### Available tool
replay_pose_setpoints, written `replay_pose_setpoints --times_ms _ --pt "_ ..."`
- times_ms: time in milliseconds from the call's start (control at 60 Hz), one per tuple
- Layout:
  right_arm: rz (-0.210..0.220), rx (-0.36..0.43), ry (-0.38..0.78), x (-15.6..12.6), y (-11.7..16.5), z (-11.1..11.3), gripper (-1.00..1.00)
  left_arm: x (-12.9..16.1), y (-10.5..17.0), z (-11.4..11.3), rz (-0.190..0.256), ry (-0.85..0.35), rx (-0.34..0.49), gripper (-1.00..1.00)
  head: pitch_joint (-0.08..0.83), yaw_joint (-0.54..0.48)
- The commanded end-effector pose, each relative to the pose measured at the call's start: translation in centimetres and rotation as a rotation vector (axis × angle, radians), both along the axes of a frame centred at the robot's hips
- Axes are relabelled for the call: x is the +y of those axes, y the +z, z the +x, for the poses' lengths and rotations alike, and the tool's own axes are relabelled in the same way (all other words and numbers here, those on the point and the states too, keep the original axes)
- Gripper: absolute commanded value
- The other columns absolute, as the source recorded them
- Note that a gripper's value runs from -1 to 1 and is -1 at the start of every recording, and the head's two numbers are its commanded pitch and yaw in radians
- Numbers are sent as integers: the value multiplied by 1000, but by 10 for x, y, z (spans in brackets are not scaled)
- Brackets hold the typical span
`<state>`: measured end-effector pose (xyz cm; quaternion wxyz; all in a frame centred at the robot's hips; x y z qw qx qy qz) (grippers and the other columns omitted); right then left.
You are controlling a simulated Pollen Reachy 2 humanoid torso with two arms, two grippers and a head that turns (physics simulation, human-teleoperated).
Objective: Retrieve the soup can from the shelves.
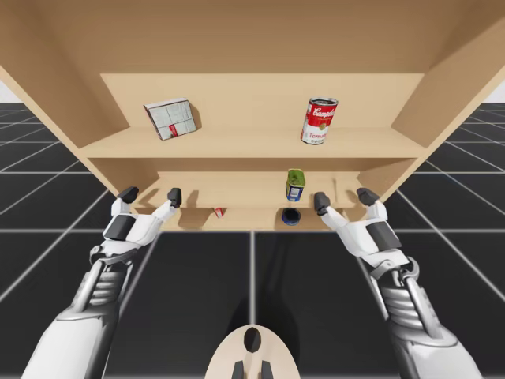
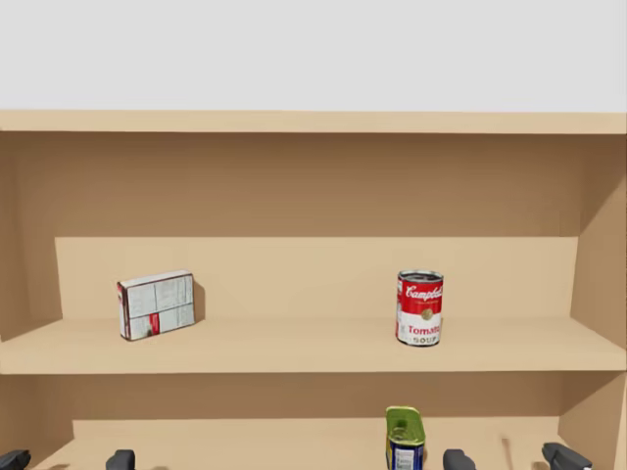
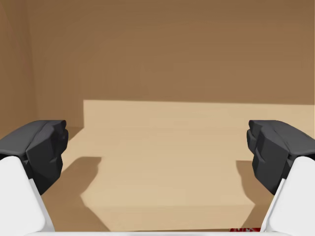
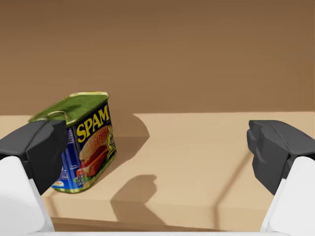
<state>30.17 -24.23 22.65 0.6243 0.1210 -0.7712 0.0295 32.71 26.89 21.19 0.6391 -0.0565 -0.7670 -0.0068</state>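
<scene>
The left gripper (image 1: 151, 195) is seen in the lower left of the high view, spread wide with nothing held. In the left wrist view (image 3: 157, 152), bare board of the lower shelf (image 3: 162, 162) lies between and ahead of its fingers. The right gripper (image 1: 344, 199) is placed right of centre in the high view, equally wide open and empty. In the right wrist view (image 4: 157, 152), a blue-and-green rectangular can (image 4: 83, 140) stands on the lower shelf, ahead of the gripper and close beside one finger. In the high view this can (image 1: 294, 185) is found at centre, with a small dark-blue round object (image 1: 290, 215) just below it and a small red item (image 1: 219, 212) further left.

The soup can (image 1: 319, 121) is set upright on the middle shelf (image 1: 237, 142), in the upper right of the high view, well apart from both grippers. In the head view it (image 2: 419, 307) appears right of centre. A white box (image 1: 170, 118) is placed on the same shelf at the upper left, slightly tilted.
</scene>
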Motion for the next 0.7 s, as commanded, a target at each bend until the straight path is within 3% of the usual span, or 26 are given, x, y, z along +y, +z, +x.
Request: replay_pose_setpoints --times_ms 17,250,533,700 --pt "20 17 -4 3 -3 -1 -1000 0 0 0 -1 3 3 -1000 -4 -21" --pt "12 27 17 3 -2 -1 -1000 -1 0 0 -1 1 4 -1000 36 -39" --pt "1 24 10 2 -2 0 -1000 -2 0 -1 2 -7 0 -1000 111 -230" --pt "-19 -11 14 5 5 -6 -1000 -3 0 -2 1 -10 0 -1000 118 -245"
